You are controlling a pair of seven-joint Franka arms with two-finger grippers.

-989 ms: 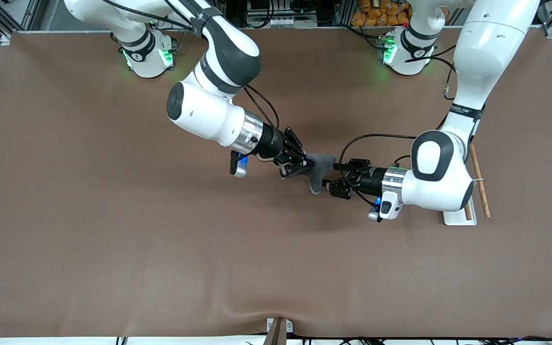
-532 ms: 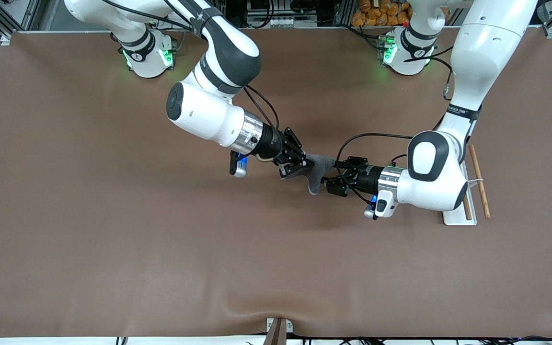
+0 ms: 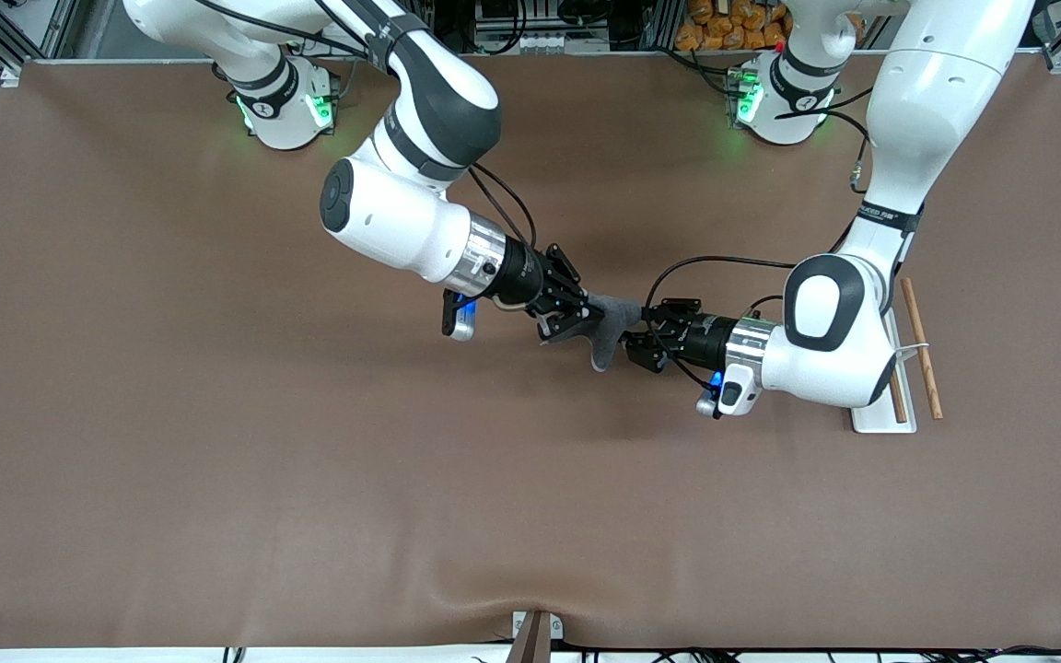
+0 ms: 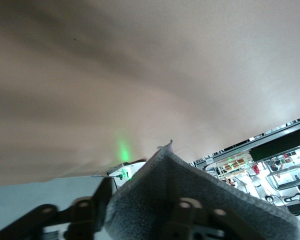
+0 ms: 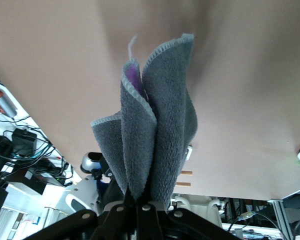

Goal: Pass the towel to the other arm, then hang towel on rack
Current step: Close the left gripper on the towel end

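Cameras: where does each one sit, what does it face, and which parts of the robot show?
Front view: high, facing the bases; both arms, the right gripper, left gripper and rack.
Left wrist view: on the left wrist, facing the towel.
Right wrist view: on the right wrist, its fingers pinch it.
All share the towel.

Front camera high over table (image 3: 217, 460) facing bases, both wrist cameras close on shared towel (image 5: 155, 140)

Fuzzy grey cloth towel (image 5: 155, 145); matt brown table (image 3: 217, 442).
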